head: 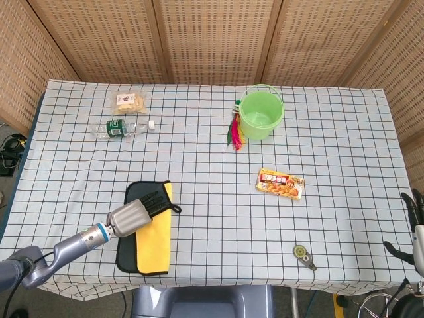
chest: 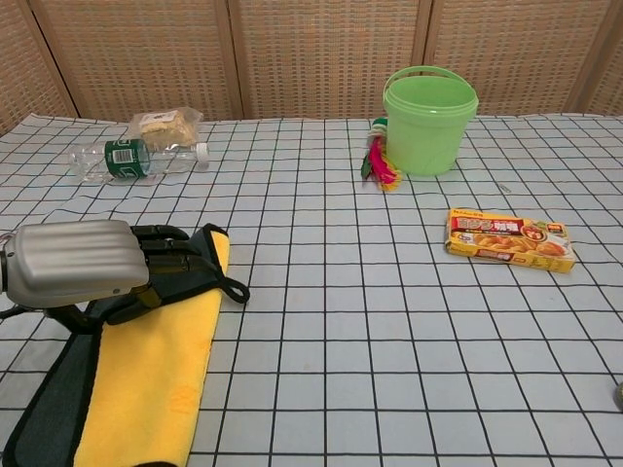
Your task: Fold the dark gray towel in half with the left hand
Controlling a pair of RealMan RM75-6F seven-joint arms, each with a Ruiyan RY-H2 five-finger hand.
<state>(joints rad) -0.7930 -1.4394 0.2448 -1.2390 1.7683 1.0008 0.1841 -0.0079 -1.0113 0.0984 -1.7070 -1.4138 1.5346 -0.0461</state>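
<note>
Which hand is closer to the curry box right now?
Right. The right hand hangs off the table's right edge, a short way right of the curry box. The left hand rests on the folded towel, far off to the box's left.

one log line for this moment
left hand: on dark gray towel | towel: folded over, yellow side up | right hand: off-table
</note>
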